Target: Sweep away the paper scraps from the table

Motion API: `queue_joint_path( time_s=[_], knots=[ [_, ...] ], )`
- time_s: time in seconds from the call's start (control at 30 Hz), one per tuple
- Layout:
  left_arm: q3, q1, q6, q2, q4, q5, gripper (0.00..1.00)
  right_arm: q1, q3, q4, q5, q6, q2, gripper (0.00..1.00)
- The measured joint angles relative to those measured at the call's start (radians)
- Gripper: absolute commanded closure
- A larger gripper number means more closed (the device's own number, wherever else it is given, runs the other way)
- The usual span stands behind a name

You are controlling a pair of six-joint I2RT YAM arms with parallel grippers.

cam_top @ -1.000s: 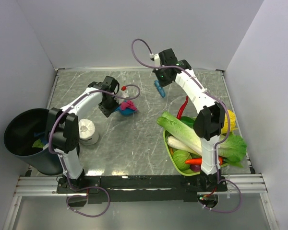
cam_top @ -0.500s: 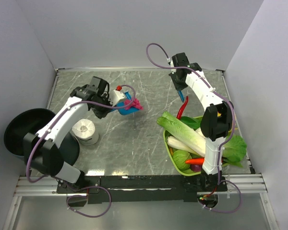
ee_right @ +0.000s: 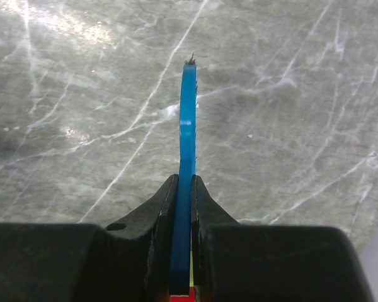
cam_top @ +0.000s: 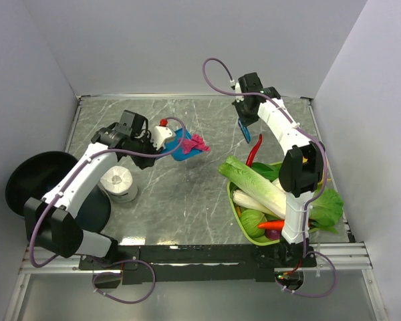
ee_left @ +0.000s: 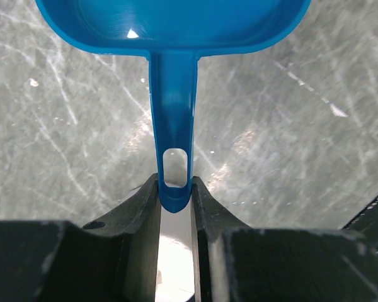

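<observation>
The left gripper (ee_left: 175, 189) is clenched on the handle of a blue dustpan (cam_top: 180, 147). Magenta paper scraps (cam_top: 199, 142) sit at its far lip, the end turned away from the black bin (cam_top: 33, 184). The pan's long axis points away from the bin, so I judge the left arm, the nearer one, must swing toward it. The right gripper (ee_right: 184, 182), far from the bin, grasps a thin blue brush (ee_right: 188, 126).

The table (cam_top: 187, 200) is grey with pale veins — dustpan (ee_left: 173, 25) and brush (ee_right: 188, 138) blue, paper scraps (cam_top: 199, 142) magenta
</observation>
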Motion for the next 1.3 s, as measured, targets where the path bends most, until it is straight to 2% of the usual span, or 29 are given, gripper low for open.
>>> queue_joint_path(
  time_s=[0.43, 0.77, 0.97, 1.07, 1.13, 1.3],
  knots=[
    [-0.020, 0.023, -0.111, -0.076, 0.055, 0.079, 0.99, 0.004, 0.000, -0.001, -0.040, 0.003, 0.000, 1.00],
    [0.047, 0.126, -0.237, -0.071, 0.150, 0.132, 0.99, 0.011, 0.000, -0.004, -0.057, 0.003, 0.000, 1.00],
    [0.050, 0.140, -0.378, -0.043, 0.285, 0.198, 0.99, 0.012, -0.001, -0.006, -0.059, 0.003, 0.000, 1.00],
    [-0.055, 0.131, -0.451, -0.052, 0.475, 0.188, 0.99, 0.012, -0.003, -0.006, -0.059, 0.003, 0.000, 1.00],
    [-0.084, 0.118, -0.473, -0.028, 0.527, 0.159, 0.99, 0.012, -0.003, -0.006, -0.060, 0.003, 0.000, 1.00],
    [0.002, 0.096, -0.476, 0.092, 0.599, 0.104, 0.99, 0.012, -0.004, -0.006, -0.062, 0.003, 0.000, 1.00]
  ],
)
